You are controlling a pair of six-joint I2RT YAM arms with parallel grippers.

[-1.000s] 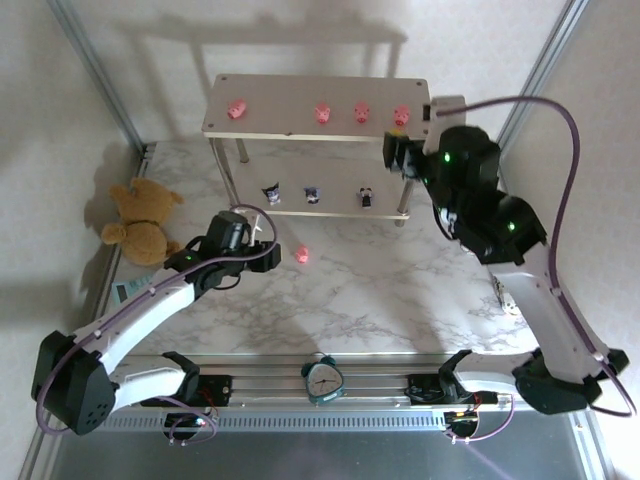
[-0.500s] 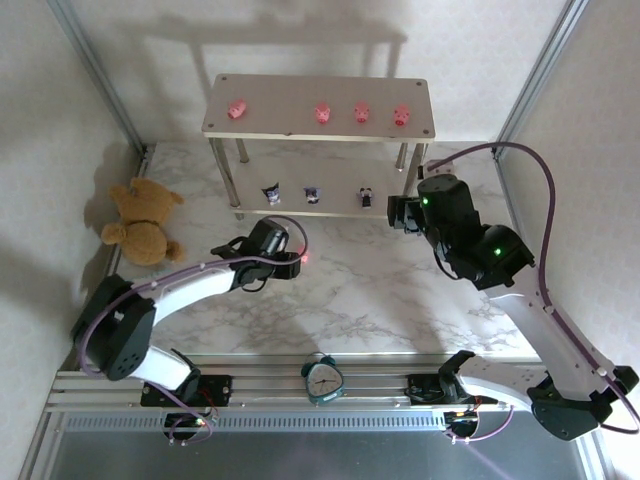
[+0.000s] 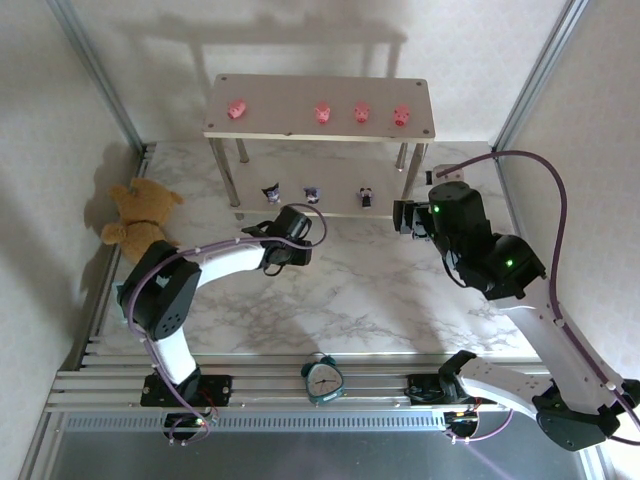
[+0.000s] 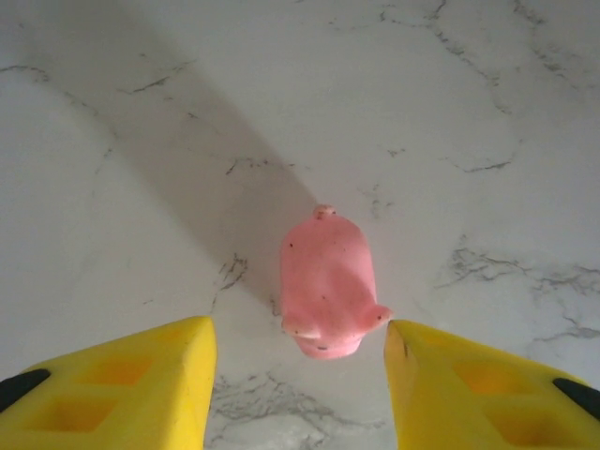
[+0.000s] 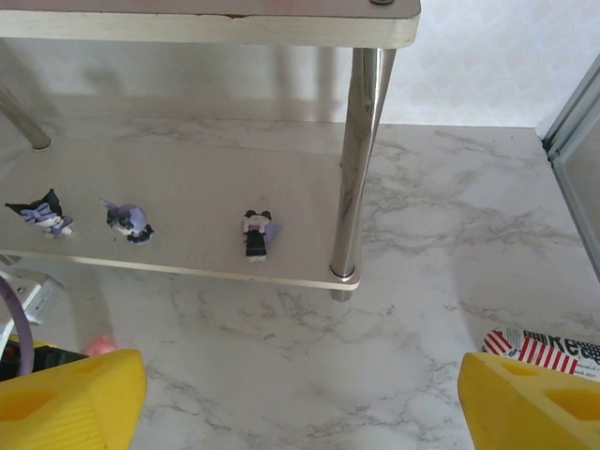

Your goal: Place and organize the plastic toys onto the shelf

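Left gripper [image 4: 298,328] hovering over a loose pink pig [image 4: 326,281], jaws spread.
Pig is lying on the marble table [image 4: 469,112] between the jaws, touching neither. Right gripper [image 5: 300,375] is hanging wide open, gripping nothing, near the shelf [image 3: 280,112]. Four pigs [image 3: 322,113] are sitting on its top board, three dark figurines [image 5: 256,232] on the lower.
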